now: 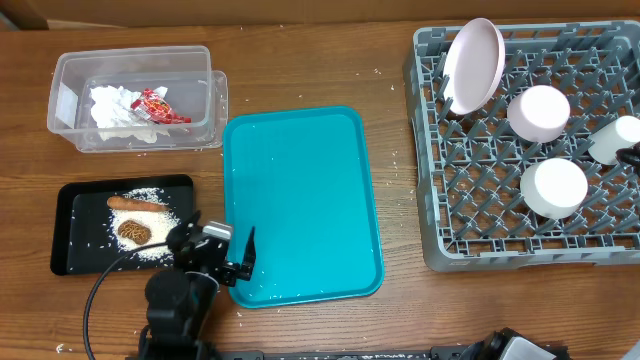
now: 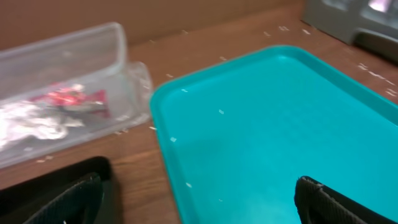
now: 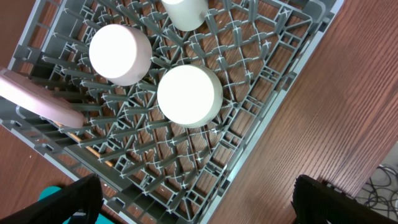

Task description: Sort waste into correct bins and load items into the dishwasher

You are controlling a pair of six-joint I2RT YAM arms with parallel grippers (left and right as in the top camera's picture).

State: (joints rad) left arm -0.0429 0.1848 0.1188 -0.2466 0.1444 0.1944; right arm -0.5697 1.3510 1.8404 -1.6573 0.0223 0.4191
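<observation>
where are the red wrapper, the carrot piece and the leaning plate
red wrapper (image 1: pixel 157 106), overhead view, on its red middle
carrot piece (image 1: pixel 135 203), overhead view, halfway along it
leaning plate (image 1: pixel 474 62), overhead view, centre of its face

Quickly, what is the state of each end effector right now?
Left end effector: open, holding nothing.
Right end effector: open, holding nothing.

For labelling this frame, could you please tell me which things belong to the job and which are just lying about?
Job: clear tub, napkin, wrapper; black tray, rice, carrot piece, brown lump; grey rack, plate, three cups.
Lying about: teal tray.
</observation>
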